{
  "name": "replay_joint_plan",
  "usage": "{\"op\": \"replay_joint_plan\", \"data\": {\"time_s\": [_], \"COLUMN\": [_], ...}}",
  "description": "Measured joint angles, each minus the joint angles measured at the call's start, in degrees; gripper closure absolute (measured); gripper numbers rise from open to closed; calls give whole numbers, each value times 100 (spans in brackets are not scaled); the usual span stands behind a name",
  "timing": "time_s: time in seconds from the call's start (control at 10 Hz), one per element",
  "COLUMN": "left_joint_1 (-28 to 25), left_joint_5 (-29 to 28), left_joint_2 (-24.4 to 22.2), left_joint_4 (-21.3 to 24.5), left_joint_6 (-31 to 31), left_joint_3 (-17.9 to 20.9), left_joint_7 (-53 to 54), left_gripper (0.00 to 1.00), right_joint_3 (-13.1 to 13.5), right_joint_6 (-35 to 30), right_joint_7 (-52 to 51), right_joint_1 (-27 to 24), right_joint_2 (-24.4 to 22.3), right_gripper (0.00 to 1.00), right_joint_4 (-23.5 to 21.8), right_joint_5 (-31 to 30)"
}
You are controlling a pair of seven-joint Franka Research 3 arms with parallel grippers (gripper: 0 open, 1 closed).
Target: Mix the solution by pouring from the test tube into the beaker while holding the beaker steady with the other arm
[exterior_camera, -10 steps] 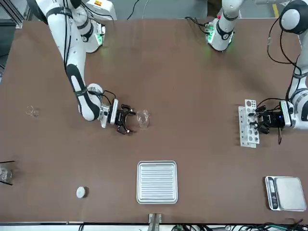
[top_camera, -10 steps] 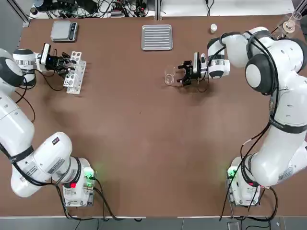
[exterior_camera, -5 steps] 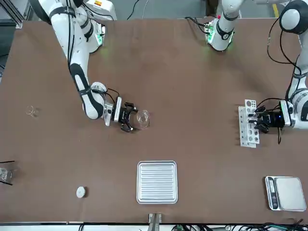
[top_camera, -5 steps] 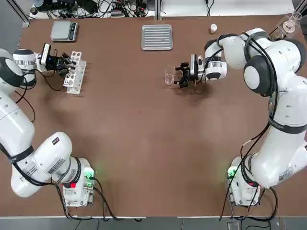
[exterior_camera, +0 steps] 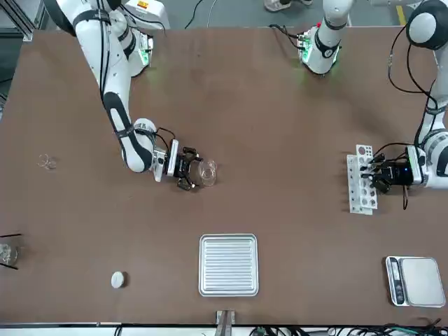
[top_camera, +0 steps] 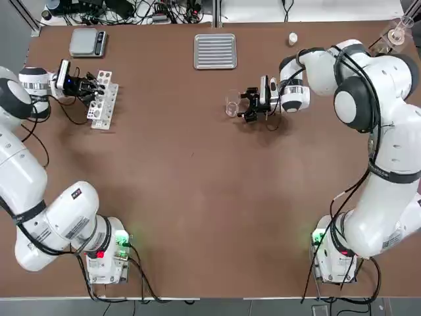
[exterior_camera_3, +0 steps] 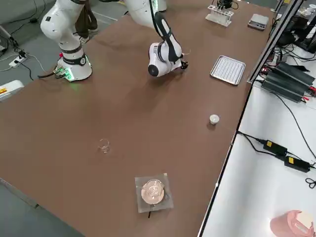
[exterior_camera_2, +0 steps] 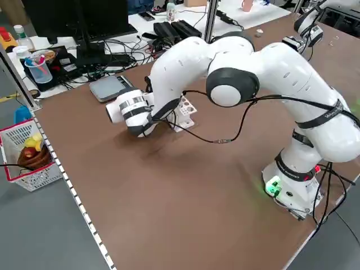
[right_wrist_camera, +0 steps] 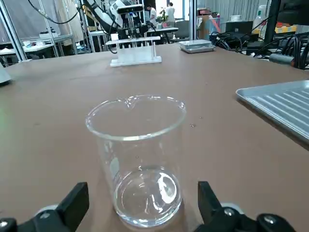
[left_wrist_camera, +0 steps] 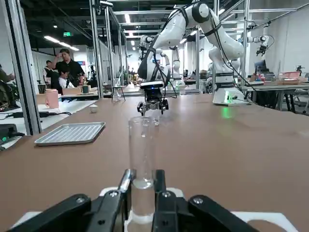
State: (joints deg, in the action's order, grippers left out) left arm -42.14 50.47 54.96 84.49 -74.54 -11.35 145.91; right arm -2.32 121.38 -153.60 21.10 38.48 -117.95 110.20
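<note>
The beaker [right_wrist_camera: 136, 159] stands upright on the brown desk [top_camera: 197, 184], a short way from the ribbed metal tray [top_camera: 215, 51], with a little clear liquid in its bottom. The right pincer [top_camera: 244, 105] lies low and level at the beaker, its fingers [right_wrist_camera: 72, 205] spread wide to either side of the glass and not touching it.

Across the desk, the left pincer [left_wrist_camera: 142, 193] is at the white test tube rack [top_camera: 102, 99], its fingers clamped together on a clear test tube [left_wrist_camera: 142, 164] that stands upright in the rack. The tube seems to hold a small amount of liquid near its base, though the glass makes this hard to judge. A small scale [top_camera: 87, 42] sits near the rack.
</note>
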Motion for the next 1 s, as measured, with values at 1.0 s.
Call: {"op": "replay_joint_plan", "data": {"time_s": [1.0], "left_joint_1": [-7], "left_joint_5": [56], "left_joint_2": [-258], "left_joint_4": [-24], "left_joint_6": [323], "left_joint_3": [-22], "left_joint_7": [-140], "left_gripper": [78], "right_joint_3": [-44], "right_joint_6": [6], "right_joint_7": [-30], "right_joint_1": [24], "right_joint_2": [78], "right_gripper": [0], "right_joint_4": [42], "right_joint_5": [187]}}
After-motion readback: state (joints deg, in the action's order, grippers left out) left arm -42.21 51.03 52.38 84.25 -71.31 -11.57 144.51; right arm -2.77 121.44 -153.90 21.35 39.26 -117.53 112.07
